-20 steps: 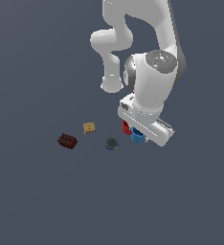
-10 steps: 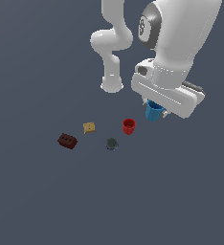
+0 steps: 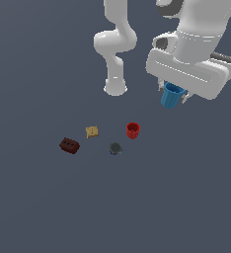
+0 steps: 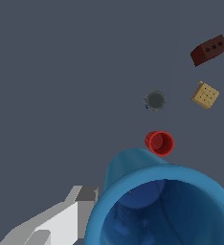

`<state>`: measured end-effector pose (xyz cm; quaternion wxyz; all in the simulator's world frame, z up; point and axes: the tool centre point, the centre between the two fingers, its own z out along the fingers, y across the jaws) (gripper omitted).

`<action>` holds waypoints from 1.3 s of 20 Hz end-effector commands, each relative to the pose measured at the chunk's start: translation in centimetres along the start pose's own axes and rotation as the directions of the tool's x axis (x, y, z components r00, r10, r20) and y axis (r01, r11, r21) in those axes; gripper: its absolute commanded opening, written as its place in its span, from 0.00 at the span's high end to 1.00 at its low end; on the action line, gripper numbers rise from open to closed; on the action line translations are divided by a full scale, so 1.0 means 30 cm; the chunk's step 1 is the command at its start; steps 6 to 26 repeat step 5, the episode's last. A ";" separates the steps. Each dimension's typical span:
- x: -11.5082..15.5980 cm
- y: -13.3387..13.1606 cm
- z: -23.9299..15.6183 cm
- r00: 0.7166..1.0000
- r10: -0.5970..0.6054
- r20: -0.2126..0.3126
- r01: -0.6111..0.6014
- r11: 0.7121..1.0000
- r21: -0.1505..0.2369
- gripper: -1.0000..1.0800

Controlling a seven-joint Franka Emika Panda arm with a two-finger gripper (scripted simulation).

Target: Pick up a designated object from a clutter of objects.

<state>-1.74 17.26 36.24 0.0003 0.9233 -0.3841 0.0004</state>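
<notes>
A: Exterior view first. What does it show?

B: The gripper (image 3: 175, 96) is closed on the blue cup (image 3: 172, 95), holding it clear of the floor (image 3: 48, 207), above and to the exterior view's right of the rest. The cup hangs mouth-up, slightly tilted, with nearly all of it showing below the white hand. This view alone shows part of the arm and its base (image 3: 115, 89) standing farther back.

A: And the wrist view?

B: It looks straight into the cup (image 4: 164, 206): an open round mouth, a thick rim, a darker blue floor inside. One finger (image 4: 87, 194) shows beside the wall; the other is hidden. The exterior view shows only part of the interior.

A: Cup's appearance?

B: Bright blue, round, tapering toward the bottom, with a ribbed side.

A: The remaining items?

B: On the floor: red cup (image 3: 133, 130), mouth open upward, with the grey piece (image 3: 115, 148) near it; the tan block (image 3: 92, 132) and the brown brick (image 3: 69, 145) lie toward the exterior view's left. The wrist view shows a grid on the block (image 4: 205, 95) and holes in the brick (image 4: 209, 50).
</notes>
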 end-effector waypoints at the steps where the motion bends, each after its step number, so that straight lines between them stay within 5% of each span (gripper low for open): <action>1: -0.012 -0.004 -0.027 1.000 0.001 0.000 -0.001 1.000 0.000 1.00; 26: -0.017 -0.006 -0.040 1.000 0.001 0.001 -0.001 1.000 0.000 1.00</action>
